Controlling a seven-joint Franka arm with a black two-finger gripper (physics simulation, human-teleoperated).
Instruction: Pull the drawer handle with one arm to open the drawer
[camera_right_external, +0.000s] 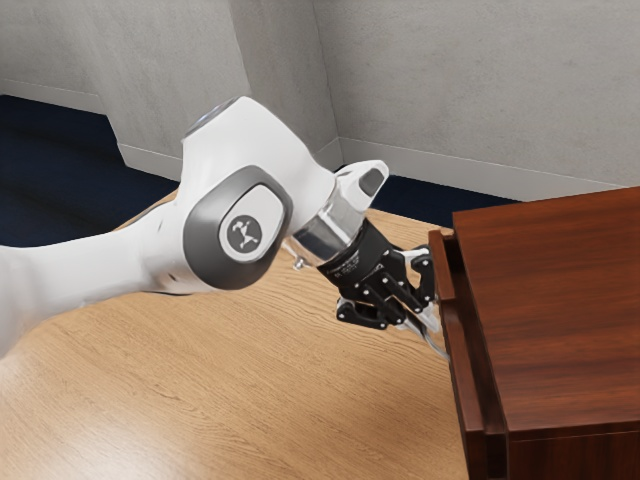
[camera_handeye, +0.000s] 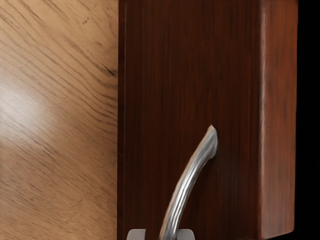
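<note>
While one white arm (camera_right_external: 240, 225) reaches in from the exterior view's left over one pale wooden table (camera_right_external: 250, 400), its single black gripper (camera_right_external: 428, 318) sits right at the drawer (camera_right_external: 460, 370). That drawer is the left face of the one dark red-brown cabinet (camera_right_external: 560, 300) at the exterior view's right. A dark seam runs between the drawer front and the cabinet body. One handle (camera_handeye: 192, 180) is mounted on the front: a slim, curved bar of brushed metal, bowing out from the glossy, grained wood. The gripper is at this handle, but I cannot tell whether it is clamped on it.
</note>
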